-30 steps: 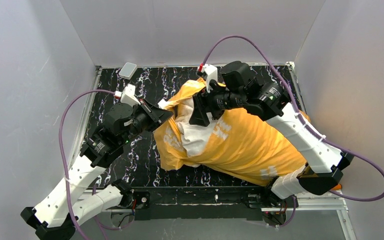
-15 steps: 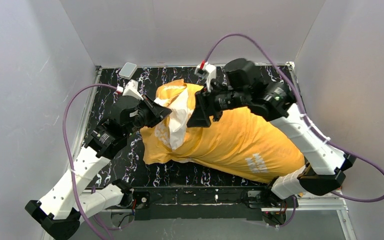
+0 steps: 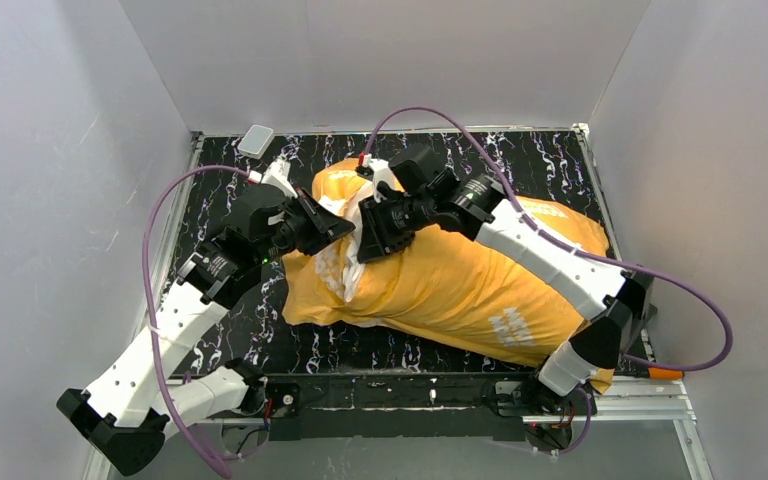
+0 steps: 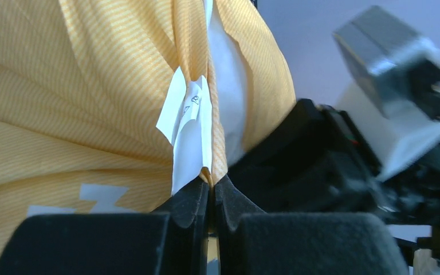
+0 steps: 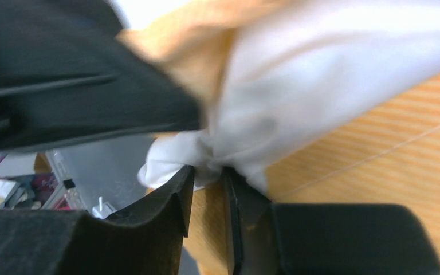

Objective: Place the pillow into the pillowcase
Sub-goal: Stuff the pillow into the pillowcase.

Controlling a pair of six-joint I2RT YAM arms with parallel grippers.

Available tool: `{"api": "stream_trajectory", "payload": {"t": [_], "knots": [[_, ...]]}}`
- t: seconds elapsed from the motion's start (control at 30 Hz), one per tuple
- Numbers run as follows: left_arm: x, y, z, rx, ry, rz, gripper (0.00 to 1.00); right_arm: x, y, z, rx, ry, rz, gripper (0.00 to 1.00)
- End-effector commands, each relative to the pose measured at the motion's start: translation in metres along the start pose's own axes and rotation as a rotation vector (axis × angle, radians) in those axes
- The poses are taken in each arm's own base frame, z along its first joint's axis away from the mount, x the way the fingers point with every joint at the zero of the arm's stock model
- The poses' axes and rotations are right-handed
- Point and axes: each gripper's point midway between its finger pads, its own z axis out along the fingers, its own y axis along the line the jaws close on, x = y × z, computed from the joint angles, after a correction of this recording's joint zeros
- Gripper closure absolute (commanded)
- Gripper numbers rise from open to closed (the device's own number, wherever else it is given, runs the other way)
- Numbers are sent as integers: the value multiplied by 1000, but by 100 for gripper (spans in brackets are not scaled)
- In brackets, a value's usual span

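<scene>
your left gripper [image 4: 212,188] pinches the pillowcase [image 4: 80,86] edge tight; your right gripper [image 5: 207,175] clamps a bunch of white pillow [image 5: 332,74] fabric.

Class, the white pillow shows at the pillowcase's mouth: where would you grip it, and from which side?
Probably the bunched white fold of the pillow exposed between the orange flaps of the pillowcase, approached from above its open end; everything else is covered.

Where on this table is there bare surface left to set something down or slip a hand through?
Bare table shows along the far edge behind the pillowcase, and in a near strip between it and the arm bases. Crowded: the middle, where the left gripper and right gripper meet at the pillow.
</scene>
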Motion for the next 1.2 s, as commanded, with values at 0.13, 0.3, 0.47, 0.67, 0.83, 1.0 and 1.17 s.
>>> {"api": "stream_trajectory", "payload": {"t": [0.13,0.3,0.47,0.67,0.83,1.0,1.17], "knots": [[-28,-98,-72,332,-49,-22,100,49,-131,38,538,172,72,67],[-29,-133,-88,466,-10,-72,100,66,-167,49,669,254,49,67],[-31,-157,-67,584,41,-167,100,35,-115,72,383,181,17,63],[-39,-117,-39,448,-74,-208,100,-34,-21,6,2,-149,10,29],[-41,-93,-33,397,-136,-219,100,-29,-18,-51,31,-224,89,20],[-40,-83,-39,378,-162,-205,100,-32,-20,-91,88,-311,105,15],[-29,-75,-35,335,-112,-172,100,-35,-32,-91,158,-273,148,18]]}}
